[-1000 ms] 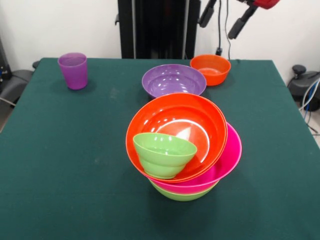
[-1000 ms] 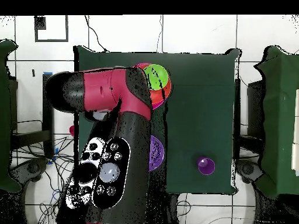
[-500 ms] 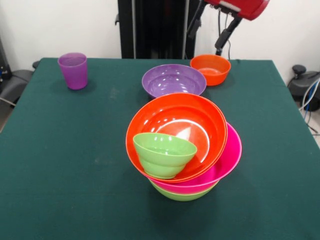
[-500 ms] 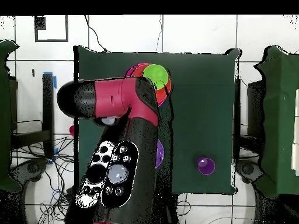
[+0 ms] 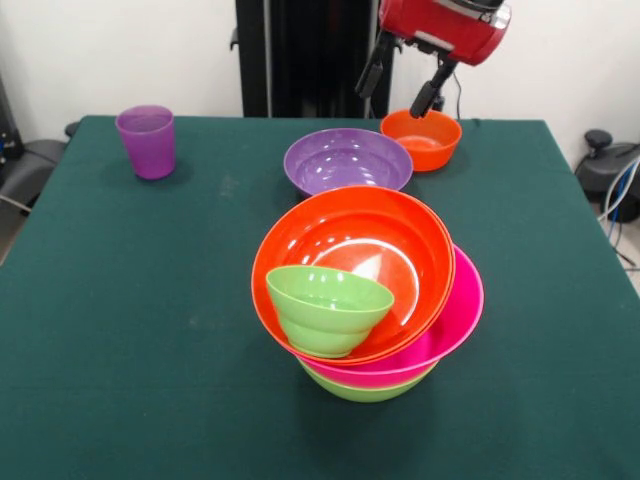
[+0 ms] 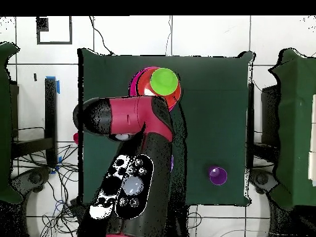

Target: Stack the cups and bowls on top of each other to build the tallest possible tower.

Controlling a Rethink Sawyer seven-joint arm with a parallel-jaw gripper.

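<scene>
The tower [image 5: 365, 290] stands at the table's middle front: a lime green bowl [image 5: 365, 388] lowest, a wide hot pink bowl [image 5: 455, 315] on it, and a wide orange bowl [image 5: 375, 245] on top. A small lime green bowl [image 5: 328, 308] lies tilted inside the orange one. The tower also shows in the overhead view [image 6: 159, 83]. A purple bowl [image 5: 347, 160] and a small orange bowl [image 5: 422, 138] sit behind it. A purple cup [image 5: 147, 141] stands far left; it also shows in the overhead view [image 6: 216, 175]. My gripper [image 5: 400, 85] hangs open and empty above these two bowls. The red-pink cup is out of view.
The red and black arm [image 6: 133, 154] covers much of the table's robot side in the overhead view, hiding the loose bowls and the gripper. The black pedestal [image 5: 310, 55] stands behind the table. Cables [image 5: 615, 195] hang off the right edge.
The arm has swung over the table and come down. The gripper moved from the top right edge of the front view to above the purple and small orange bowls. The bowls have not moved.
</scene>
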